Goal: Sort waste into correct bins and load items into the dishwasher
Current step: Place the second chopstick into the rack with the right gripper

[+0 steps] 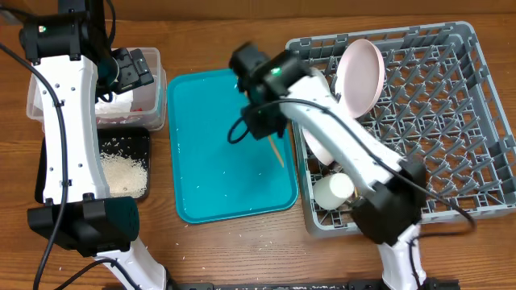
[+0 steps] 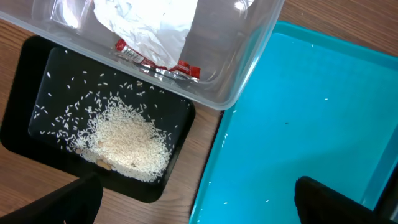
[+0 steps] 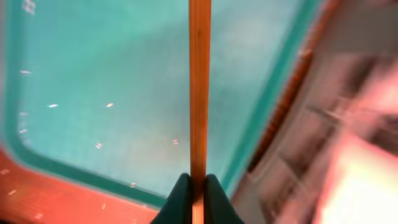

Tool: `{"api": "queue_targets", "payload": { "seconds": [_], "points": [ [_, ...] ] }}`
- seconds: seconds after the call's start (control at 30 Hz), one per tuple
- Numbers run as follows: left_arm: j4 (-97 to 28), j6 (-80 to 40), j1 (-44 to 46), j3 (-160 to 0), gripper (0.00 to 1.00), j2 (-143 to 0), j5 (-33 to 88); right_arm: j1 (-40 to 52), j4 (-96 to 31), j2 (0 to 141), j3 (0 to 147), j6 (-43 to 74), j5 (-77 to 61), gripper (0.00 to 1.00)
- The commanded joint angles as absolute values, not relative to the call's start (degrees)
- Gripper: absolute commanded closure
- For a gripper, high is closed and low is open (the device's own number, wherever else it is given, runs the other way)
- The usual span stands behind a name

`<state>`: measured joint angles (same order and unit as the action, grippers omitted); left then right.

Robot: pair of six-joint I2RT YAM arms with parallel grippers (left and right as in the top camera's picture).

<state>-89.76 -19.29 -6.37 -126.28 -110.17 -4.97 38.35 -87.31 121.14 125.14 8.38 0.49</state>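
Closest to me is a thin wooden chopstick [image 3: 199, 93], clenched between the fingertips of my right hand [image 3: 198, 193] and pointing out over the teal tray [image 3: 93, 74]. From the wrist view I cannot tell whether it is one stick or the pair pressed together. From above, the stick hangs off the tray's surface, over its right-hand side.

My left hand [image 1: 133, 68] is released, fingers spread wide and holding nothing, above the clear tub [image 2: 249, 56] that sits at the tray's far-left corner. Inside the tub lie the crumpled white napkin [image 2: 149, 25] and the red snack wrapper [image 2: 180, 65]. The black tray [image 2: 25, 81], left of the teal tray and just nearer than the tub, holds a heap of rice grains [image 2: 124, 143].

Right of the teal tray stands the grey dish rack [image 1: 451, 48]. A pale pink plate [image 1: 359, 76] is propped on edge in it, and a white cup [image 1: 333, 190] lies in its near-left part.

I judge the sorting almost finished: paper, wrapper and most of the rice are binned, and the dishes I can see are racked. What is left is getting this chopstick into the rack. A few stray grains dot the teal tray and the worktop beside it.
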Motion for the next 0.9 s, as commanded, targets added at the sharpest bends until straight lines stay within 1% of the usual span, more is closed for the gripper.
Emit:
{"api": "queue_targets", "payload": {
  "seconds": [0.0, 0.13, 0.3, 0.4, 0.57, 0.67, 0.87],
  "points": [
    [-89.69, -18.39, -5.98, -127.35, 0.0, -108.9, -4.86, 35.31, -91.02, 114.3, 128.25, 11.33, 4.47, 0.96],
    [-89.69, -18.39, -5.98, -127.35, 0.0, -108.9, -4.86, 30.57, -96.92, 110.06, 128.25, 12.27, 4.47, 0.96],
    [-89.69, -18.39, -5.98, -127.35, 0.0, -108.9, -4.86, 25.26, -97.08, 104.86, 127.35, 12.27, 4.21, 0.96],
    [-89.69, -18.39, -5.98, -127.35, 0.0, -108.9, -4.86, 23.42, -97.08, 102.67, 123.81, 12.27, 4.29, 0.96],
    [-89.69, -18.39, -5.98, -127.35, 0.0, -108.9, -4.86, 20.49, -96.64, 101.91, 112.12, 12.14, 8.1, 0.96],
    [-89.69, -18.39, -5.98, -127.35, 0.0, -108.9, -4.86, 19.31, -91.33, 101.91, 99.85, 12.03, 8.16, 0.96],
    [-89.69, -18.39, -5.98, -127.35, 0.0, -108.9, -4.86, 14.98, -81.84, 101.91, 87.81, 11.86, 9.21, 0.96]
  ]
}}
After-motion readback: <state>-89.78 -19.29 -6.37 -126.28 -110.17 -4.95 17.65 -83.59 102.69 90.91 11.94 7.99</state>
